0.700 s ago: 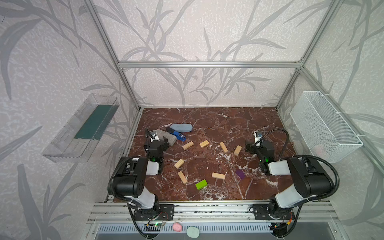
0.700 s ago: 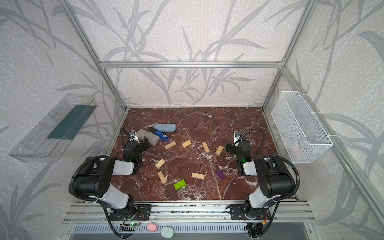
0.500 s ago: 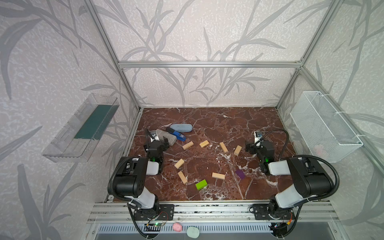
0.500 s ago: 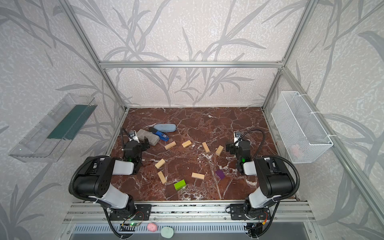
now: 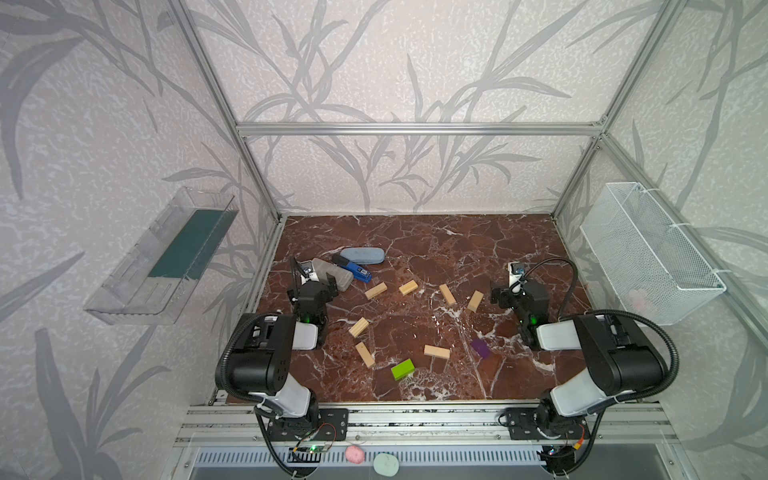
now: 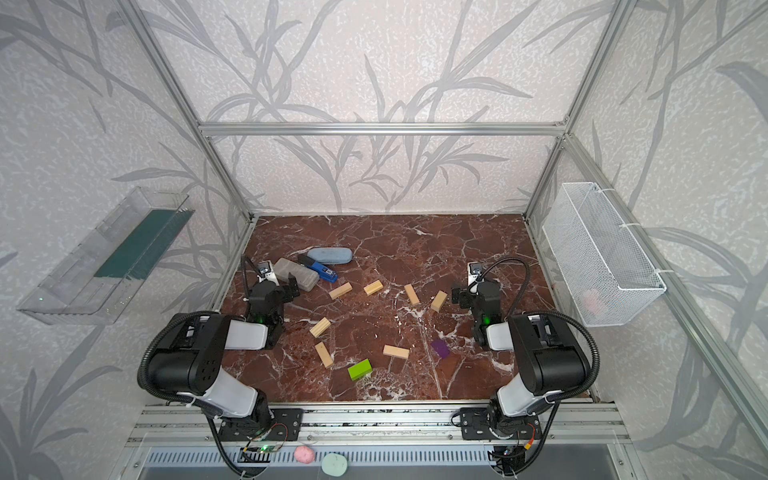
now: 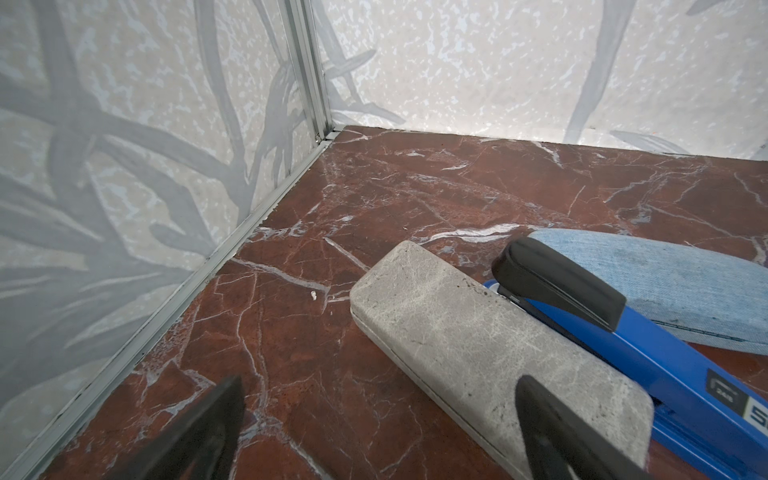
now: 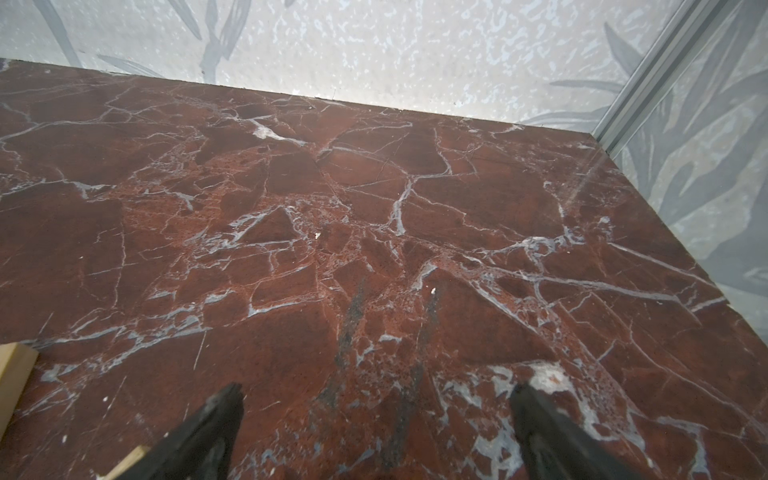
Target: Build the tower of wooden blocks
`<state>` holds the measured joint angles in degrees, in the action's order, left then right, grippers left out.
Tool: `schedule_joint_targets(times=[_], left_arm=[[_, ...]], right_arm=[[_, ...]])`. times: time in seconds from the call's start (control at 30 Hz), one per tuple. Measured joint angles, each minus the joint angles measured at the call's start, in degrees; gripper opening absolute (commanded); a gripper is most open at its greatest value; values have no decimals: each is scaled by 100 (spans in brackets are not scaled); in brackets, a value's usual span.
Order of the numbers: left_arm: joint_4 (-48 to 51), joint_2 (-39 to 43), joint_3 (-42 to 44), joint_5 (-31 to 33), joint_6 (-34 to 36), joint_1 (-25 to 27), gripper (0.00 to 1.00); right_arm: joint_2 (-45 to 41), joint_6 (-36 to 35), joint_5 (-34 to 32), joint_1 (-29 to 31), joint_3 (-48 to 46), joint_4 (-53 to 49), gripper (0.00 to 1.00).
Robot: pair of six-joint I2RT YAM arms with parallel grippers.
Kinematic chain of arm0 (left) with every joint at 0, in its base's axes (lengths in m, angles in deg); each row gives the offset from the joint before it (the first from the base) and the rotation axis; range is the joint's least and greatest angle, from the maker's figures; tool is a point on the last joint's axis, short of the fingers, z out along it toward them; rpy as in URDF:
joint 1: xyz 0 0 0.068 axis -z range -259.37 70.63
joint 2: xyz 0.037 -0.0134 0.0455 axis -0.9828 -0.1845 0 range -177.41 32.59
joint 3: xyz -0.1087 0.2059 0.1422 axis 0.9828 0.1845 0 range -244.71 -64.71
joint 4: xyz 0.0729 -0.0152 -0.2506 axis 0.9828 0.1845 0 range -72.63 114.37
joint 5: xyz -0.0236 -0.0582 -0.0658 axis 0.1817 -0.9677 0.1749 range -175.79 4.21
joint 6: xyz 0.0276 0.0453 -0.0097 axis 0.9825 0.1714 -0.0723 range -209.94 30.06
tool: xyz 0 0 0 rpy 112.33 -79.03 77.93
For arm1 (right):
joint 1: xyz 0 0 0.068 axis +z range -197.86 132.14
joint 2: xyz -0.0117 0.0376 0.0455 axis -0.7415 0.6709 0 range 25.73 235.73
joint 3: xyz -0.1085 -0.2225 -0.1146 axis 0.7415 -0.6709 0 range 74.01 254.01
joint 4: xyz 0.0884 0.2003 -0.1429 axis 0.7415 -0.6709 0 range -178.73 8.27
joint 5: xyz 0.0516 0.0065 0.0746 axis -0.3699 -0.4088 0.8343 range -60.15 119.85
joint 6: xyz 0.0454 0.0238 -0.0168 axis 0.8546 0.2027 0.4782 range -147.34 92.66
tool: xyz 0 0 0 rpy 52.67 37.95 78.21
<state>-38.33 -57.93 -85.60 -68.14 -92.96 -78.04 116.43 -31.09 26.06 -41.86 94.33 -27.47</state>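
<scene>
Several pale wood blocks lie flat and apart on the marble floor, among them one at mid-left [image 5: 375,290], one by the right arm [image 5: 474,301] [image 8: 14,374] and one near the front [image 5: 436,352]. A green block [image 5: 402,369] [image 6: 360,369] and a purple block [image 5: 481,348] [image 6: 440,348] lie toward the front. No tower shows; nothing is stacked. My left gripper [image 5: 313,286] [image 7: 380,388] is open and empty at the left edge, one finger over the end of a grey case. My right gripper [image 5: 508,289] [image 8: 378,392] hangs open and empty over bare marble, right of the blocks.
A grey case [image 5: 334,272] [image 7: 478,345], a blue stapler [image 5: 353,268] [image 7: 665,374] and a blue-grey case [image 5: 362,255] [image 7: 685,286] cluster at back left. A wire basket [image 5: 648,253] hangs on the right wall, a clear tray [image 5: 162,257] on the left. Walls close three sides.
</scene>
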Motion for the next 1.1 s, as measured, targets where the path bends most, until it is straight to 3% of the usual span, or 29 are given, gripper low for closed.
schedule_joint_targets(times=[0.47,0.67,0.97,1.1], left_arm=[[-2,0,0,0,0,0,99],[-4,24,15,-7,2,0,99],[214,868,201,-72,4,4,99],[660,1384,201,-142,-11,7,99]], right_arm=[[0,-50,-44,55,0,9,99],[4,-162,-527,365,-61,376,99],[-140,-208,-1191,492,-262,562,99],[-949,-214,-1231,494,-203,-94,99]])
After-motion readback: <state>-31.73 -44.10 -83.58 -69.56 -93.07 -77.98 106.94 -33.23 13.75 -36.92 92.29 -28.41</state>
